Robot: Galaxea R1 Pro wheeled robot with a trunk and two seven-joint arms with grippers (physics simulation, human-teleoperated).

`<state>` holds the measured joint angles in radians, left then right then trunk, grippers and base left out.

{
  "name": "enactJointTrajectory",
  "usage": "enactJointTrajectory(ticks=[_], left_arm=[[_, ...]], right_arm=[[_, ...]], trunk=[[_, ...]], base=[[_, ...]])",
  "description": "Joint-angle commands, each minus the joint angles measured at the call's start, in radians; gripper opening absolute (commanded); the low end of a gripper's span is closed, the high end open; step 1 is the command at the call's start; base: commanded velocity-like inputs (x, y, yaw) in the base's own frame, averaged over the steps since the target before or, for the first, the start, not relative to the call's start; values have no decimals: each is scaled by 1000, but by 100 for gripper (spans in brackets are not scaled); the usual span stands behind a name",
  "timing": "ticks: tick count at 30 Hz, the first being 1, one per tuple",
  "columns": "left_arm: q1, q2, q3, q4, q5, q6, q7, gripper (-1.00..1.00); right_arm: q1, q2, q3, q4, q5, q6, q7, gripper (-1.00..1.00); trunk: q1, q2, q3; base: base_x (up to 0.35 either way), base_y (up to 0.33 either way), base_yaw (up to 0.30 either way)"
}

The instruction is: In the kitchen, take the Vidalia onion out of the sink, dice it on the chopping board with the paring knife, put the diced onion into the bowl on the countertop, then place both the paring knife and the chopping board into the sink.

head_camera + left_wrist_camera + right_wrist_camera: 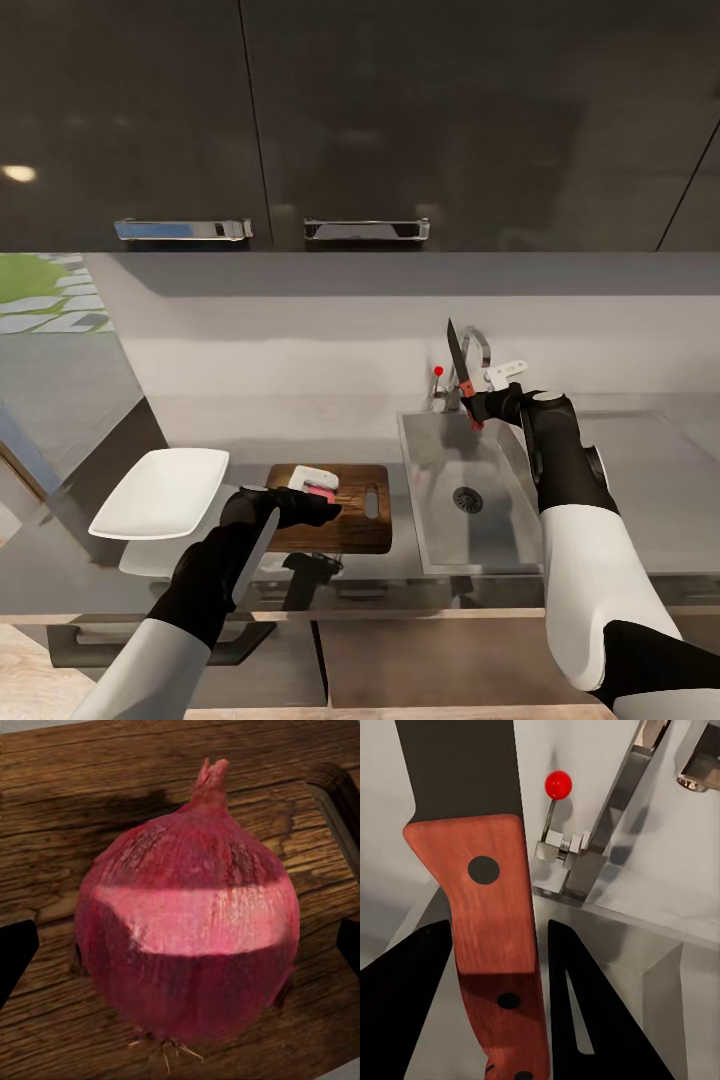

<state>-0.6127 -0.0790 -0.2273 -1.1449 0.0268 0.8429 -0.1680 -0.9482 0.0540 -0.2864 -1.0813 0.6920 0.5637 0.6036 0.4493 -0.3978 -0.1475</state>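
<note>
Onion (187, 922) sits on the chopping board (360, 530), w/ L fingers (15, 960) spread either side of it; contact can't be told. Stem end points away from L wrist cam, root end toward it. R fingers (600, 1012) pinch the paring knife (461, 375) by its reddish handle, blade pointing up, over the back of the sink (440, 450), just in front of the faucet (478, 350).

Key relation, as I judge it: the knife is well apart from the onion, across the sink's near wall; the board lies toward the L arm from the R fingers. So the R arm must swing the blade over & tip it down. L fingers bracket the onion, so the cut likely has to land between them – risk of hitting them.

Bowl (165, 490) is just beside the board on the counter (640, 470), on the far side from the sink, nearer the L arm.
</note>
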Motion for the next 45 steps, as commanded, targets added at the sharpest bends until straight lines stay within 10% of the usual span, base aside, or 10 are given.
enactJointTrajectory(ticks=[1,45], left_arm=[[-1,0,0,-1,2,5,-1,100],[-1,1,2,-19,2,5,-1,100]], right_arm=[[-1,1,-4,-1,10,1,10,-100],[-1,1,-4,0,9,0,12,-100]], trunk=[[1,-2,-2],[1,-2,45]], base=[[0,0,0],[0,0,0]])
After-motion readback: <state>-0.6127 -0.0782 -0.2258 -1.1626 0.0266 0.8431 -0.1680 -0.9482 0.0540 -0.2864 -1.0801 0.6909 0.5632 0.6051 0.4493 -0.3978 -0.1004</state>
